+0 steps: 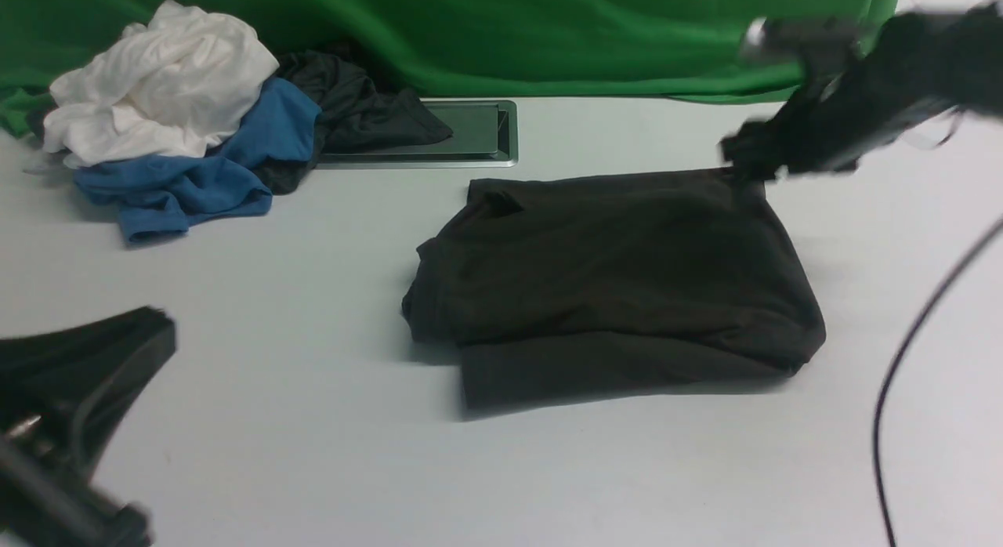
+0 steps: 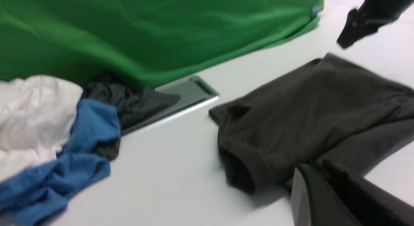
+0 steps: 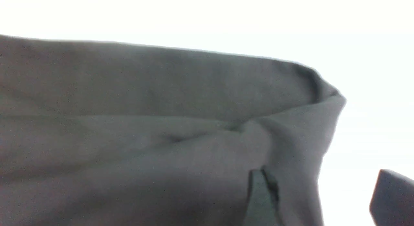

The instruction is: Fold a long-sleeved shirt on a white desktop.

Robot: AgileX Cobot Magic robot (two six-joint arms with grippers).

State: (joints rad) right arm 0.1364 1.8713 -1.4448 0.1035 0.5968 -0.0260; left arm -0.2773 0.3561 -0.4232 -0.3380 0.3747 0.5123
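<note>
The right arm's black gripper (image 3: 323,171) has its fingers apart, one over cloth and the other past the cloth's edge; whether either touches is unclear. Just beside those fingers, in the front view, is the upper right corner of the large charcoal-brown cotton long-sleeved shirt (image 1: 627,257), which lies right of centre, already partly folded. From that corner the shirt spreads left and down, its long axis running across the frame. The right gripper is much nearer; the left arm's dark gripper (image 2: 318,166) has its fingers together, well apart from the shirt, its arm at lower left.

The right wrist view shows the fingers straddling the edge, which the blurred front view hides. The next move probably turns on pinching that edge without snagging lower layers. The smooth white desktop (image 1: 313,422) shows in the lower left of the front view.
</note>
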